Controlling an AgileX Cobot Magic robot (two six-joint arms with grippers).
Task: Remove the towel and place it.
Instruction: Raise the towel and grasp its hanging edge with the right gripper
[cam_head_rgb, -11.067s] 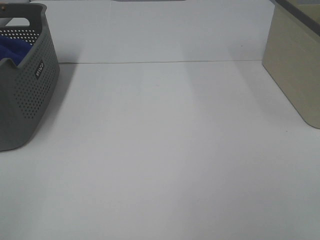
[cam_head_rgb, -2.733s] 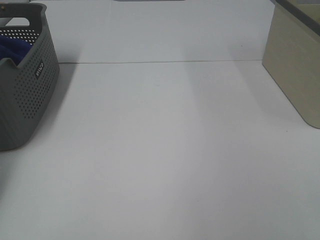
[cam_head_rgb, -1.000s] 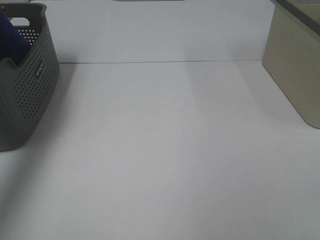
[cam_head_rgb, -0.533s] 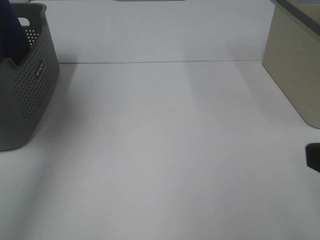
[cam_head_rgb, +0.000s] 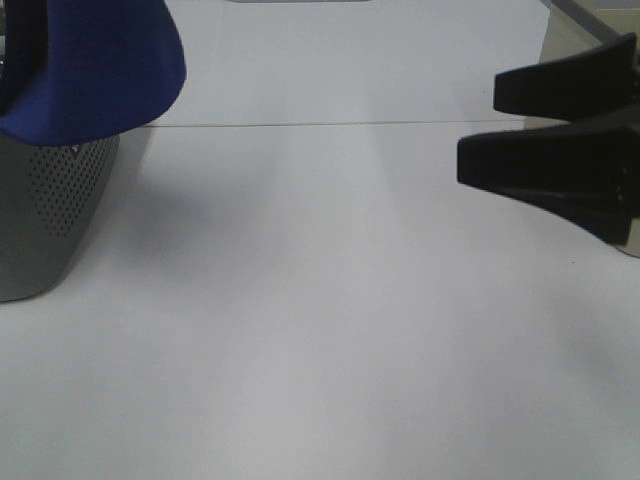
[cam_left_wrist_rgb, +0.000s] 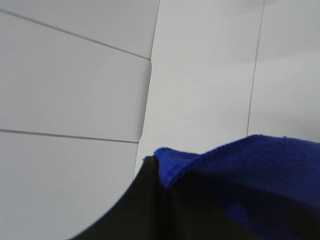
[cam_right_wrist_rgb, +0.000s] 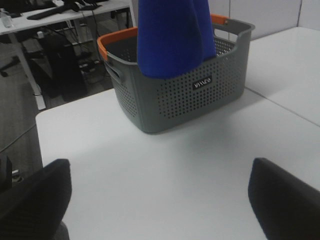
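Hoisted since the previous second, the towel (cam_head_rgb: 95, 70) hung from the left gripper (cam_left_wrist_rgb: 155, 172), while the right gripper (cam_head_rgb: 480, 125) had come in over the desk's (cam_head_rgb: 320, 330) right edge.
Left jaws were clamped on a folded upper edge of the blue microfibre, which draped limp straight below them, its lower end about level with the rim of the grey perforated basket (cam_head_rgb: 50, 220) at the desk's left edge. The right gripper stood wide apart and empty, pointing at the cloth but well apart from it. Soft, light and floppy, it would likely sag and swing; a second hold on a free hanging corner looked sensible.
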